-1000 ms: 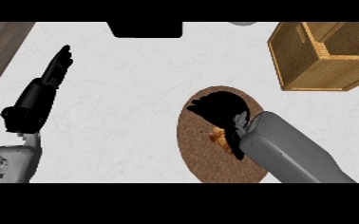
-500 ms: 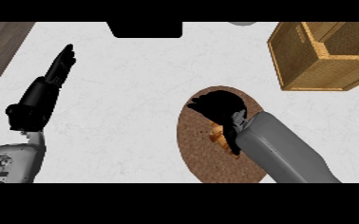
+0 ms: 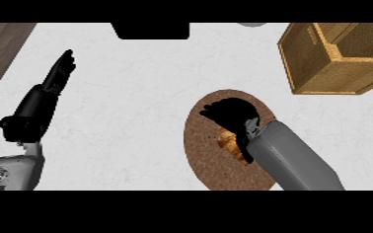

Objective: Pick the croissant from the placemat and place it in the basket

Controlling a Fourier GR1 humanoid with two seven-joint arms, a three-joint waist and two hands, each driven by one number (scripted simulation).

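A golden-brown croissant [image 3: 231, 144] lies on the round brown placemat [image 3: 211, 165], mostly hidden under my right hand [image 3: 232, 112] and its grey forearm. The right hand hovers over the croissant with its fingers extended to the left; whether they touch it cannot be seen. The wooden basket [image 3: 329, 59] stands at the far right of the counter, well apart from the placemat. My left hand [image 3: 45, 96] rests open at the left side, fingers straight and pointing away.
A black object [image 3: 151, 30] sits at the counter's far edge in the middle. A small grey round thing [image 3: 252, 24] shows at the far edge to its right. A dark wooden strip [image 3: 11, 39] borders the counter at the far left.
My right hand has shifted slightly down and to the right in the picture. The left hand has barely moved.
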